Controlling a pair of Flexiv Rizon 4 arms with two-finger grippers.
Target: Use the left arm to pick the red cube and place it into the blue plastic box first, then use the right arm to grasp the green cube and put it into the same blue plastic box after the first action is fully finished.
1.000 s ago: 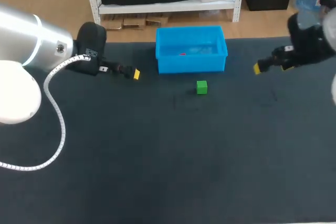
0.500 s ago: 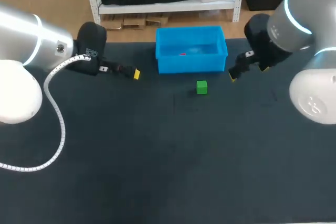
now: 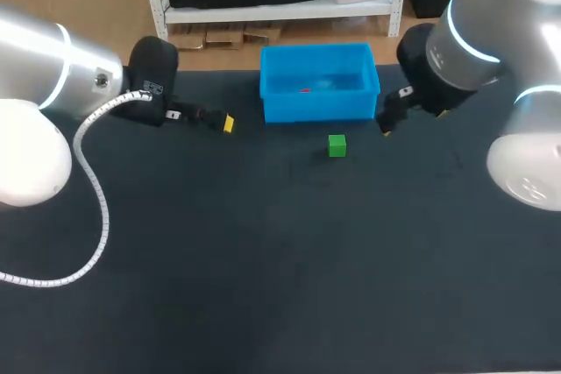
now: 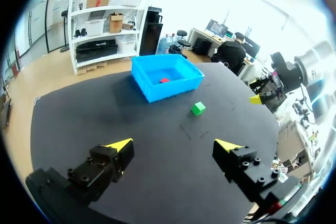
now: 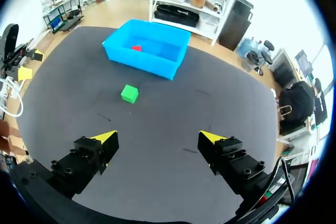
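The small red cube (image 3: 304, 90) lies inside the blue plastic box (image 3: 320, 108); the small green cube (image 3: 337, 145) sits on the dark desk (image 3: 263, 260) just before the box. The right claw (image 5: 158, 137) hovers wide and empty by the box's right corner; the left claw (image 4: 174, 145), also wide, is off its left side.

Big table (image 3: 263, 286) with a dark, almost black top
Surface looks matte and kinda felt-like, with a few faint thin scuff marks (image 5: 103, 117) around its middle.
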